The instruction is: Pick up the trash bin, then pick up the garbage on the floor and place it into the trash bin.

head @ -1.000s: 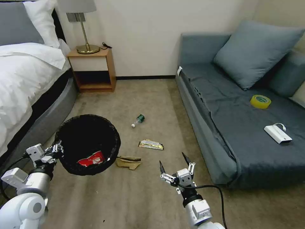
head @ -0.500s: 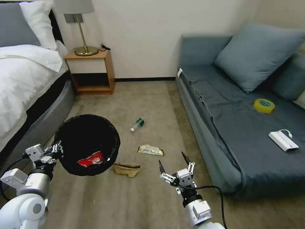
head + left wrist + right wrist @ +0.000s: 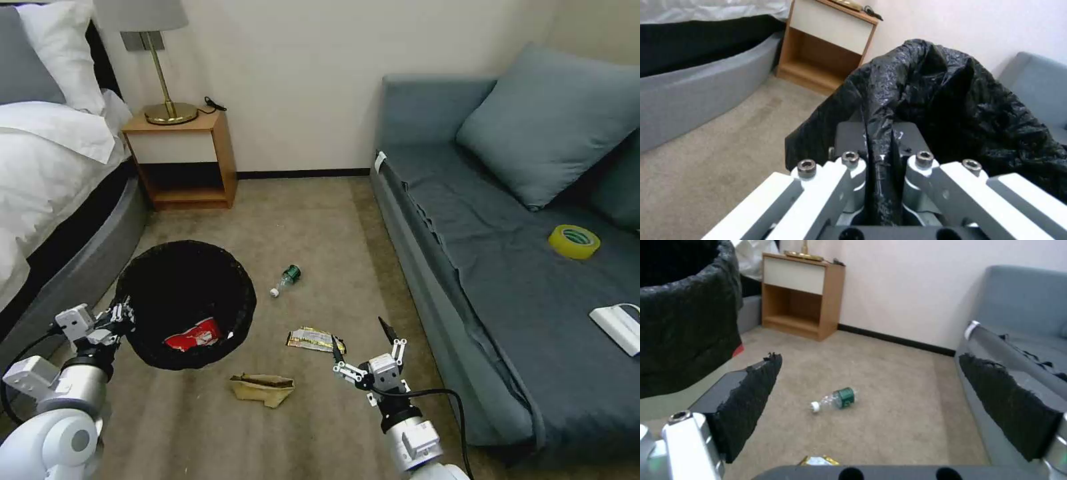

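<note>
The trash bin (image 3: 185, 303) hung clear of the carpet on my left side, its black liner rim pinched tight in the left tool (image 3: 122, 312); in the left wrist view I saw the crinkled bag (image 3: 951, 110) bunched between the closed fingers (image 3: 889, 146). A red-and-white crushed carton (image 3: 193, 333) lay inside the bin. My right tool (image 3: 363, 343) hovered well above the floor with its jaws spread wide and nothing between them, with the flat yellow-silver snack wrapper (image 3: 315, 339) on the carpet below. The crumpled brown paper (image 3: 261, 389) lay on the carpet near the bin's front edge. The small clear green-labelled bottle (image 3: 835, 399) lay on its side farther out, between the bin and the grey sofa (image 3: 507, 280). A yellow tape roll (image 3: 574, 241) sat on the sofa seat.
</note>
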Available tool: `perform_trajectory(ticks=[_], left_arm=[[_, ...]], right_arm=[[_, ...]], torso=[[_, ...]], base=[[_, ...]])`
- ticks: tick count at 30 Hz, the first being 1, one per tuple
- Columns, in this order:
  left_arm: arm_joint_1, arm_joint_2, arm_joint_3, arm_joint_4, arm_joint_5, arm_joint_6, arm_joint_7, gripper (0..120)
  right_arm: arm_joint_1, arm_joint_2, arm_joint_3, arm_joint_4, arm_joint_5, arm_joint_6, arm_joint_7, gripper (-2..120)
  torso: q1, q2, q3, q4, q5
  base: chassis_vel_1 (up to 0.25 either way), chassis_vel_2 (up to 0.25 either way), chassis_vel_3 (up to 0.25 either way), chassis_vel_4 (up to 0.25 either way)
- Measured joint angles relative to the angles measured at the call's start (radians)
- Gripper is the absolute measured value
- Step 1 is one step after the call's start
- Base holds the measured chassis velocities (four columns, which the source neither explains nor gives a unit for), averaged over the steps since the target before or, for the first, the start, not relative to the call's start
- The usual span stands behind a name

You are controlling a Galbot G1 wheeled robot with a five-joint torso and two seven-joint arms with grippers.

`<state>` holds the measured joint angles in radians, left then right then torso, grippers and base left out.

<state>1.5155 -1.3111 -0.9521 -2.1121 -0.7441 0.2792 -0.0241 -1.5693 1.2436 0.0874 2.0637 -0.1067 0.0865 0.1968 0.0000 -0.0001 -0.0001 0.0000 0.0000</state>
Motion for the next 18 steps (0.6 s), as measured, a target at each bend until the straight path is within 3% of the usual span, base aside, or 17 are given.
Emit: perform_trajectory(ticks=[4, 8, 15, 18], left_arm=[[0.001, 0.004, -0.012, 0.005, 0.04, -0.004, 0.012, 6], [0.005, 0.008, -0.019, 0.009, 0.074, -0.008, 0.022, 6], [-0.022, 0.033, 0.008, 0.012, 0.083, -0.011, 0.039, 6], [-0.027, 0.038, 0.018, 0.011, 0.085, -0.013, 0.046, 6]], right_arm=[[0.035, -0.019, -0.022, -0.039, 0.026, 0.03, -0.023, 100], [0.137, -0.09, -0.087, -0.112, 0.101, 0.028, -0.06, 100], [0.365, -0.245, -0.231, -0.226, 0.24, -0.098, -0.197, 100], [0.472, -0.267, -0.317, -0.281, 0.3, -0.147, -0.245, 100]], torso=[[0.0, 0.0, 0.0, -0.0002, 0.0], [0.0, 0.0, 0.0, 0.0, 0.0001], [0.0, 0.0, 0.0, -0.0001, -0.0002], [0.0, 0.0, 0.0, -0.0001, 0.0001]], base=[[0.0, 0.0, 0.0, 0.0], [0.0, 0.0, 0.0, 0.0], [0.0, 0.0, 0.0, 0.0], [0.0, 0.0, 0.0, 0.0]])
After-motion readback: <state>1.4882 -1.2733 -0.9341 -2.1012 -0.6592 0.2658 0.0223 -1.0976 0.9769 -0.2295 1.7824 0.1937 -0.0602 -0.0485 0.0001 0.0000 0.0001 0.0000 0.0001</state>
